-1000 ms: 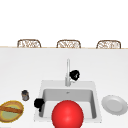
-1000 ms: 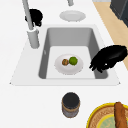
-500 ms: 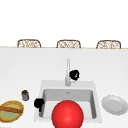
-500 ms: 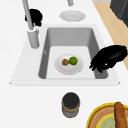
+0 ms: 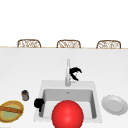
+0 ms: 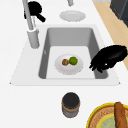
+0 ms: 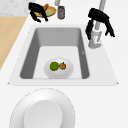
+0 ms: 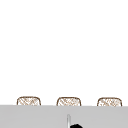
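The right hand (image 5: 75,73), fingers loosely curled and holding nothing, hovers just beside the grey metal tap (image 5: 67,72) at the sink's back rim. The left hand (image 6: 109,58), fingers relaxed, hangs over the sink's front-left edge, above open basin beside the small white plate (image 6: 69,64).

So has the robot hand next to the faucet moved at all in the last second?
Yes. The right robot hand has shifted slightly beside the faucet, just right of its stem in the front view.

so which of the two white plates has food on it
The plate inside the sink, holding a green fruit and a small brown item. The plate on the counter beside the sink is bare.
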`<state>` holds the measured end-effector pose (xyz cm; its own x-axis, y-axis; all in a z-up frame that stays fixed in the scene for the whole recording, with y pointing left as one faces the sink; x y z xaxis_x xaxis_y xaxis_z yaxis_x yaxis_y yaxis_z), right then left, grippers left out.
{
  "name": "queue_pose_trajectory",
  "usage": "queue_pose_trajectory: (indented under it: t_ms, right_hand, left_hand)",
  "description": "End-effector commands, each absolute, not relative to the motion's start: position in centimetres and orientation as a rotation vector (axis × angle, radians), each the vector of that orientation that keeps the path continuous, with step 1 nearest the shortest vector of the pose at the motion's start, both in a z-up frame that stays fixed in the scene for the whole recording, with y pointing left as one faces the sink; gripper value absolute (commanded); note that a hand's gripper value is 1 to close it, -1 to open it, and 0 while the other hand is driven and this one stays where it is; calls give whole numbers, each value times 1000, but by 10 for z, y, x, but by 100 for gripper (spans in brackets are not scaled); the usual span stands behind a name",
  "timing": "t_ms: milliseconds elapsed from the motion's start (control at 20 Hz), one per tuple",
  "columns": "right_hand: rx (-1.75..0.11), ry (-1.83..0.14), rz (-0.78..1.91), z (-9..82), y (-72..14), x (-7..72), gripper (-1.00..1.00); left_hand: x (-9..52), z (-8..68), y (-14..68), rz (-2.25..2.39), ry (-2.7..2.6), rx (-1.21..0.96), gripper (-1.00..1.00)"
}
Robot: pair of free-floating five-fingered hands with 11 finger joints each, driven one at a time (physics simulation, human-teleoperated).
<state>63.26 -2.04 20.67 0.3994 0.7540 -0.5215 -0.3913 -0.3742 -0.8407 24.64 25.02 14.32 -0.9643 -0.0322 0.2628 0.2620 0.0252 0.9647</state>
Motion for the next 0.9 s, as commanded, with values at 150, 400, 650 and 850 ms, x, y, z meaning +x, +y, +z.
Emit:
queue_pose_trajectory:
  t_ms: [150,400,650,850]
  right_hand:
    - [-1460,-313,1290,252,-23,632,-100]
    - [-1424,-372,1293,271,-40,633,-100]
    - [-1468,-337,1293,272,-43,635,-100]
    - [-1337,-410,1256,284,-64,633,-100]
  left_hand:
    - [246,143,250,-2043,-2086,-239,0]
    - [246,143,250,-2043,-2086,-239,0]
    - [246,143,250,-2043,-2086,-239,0]
    - [246,143,250,-2043,-2086,-239,0]
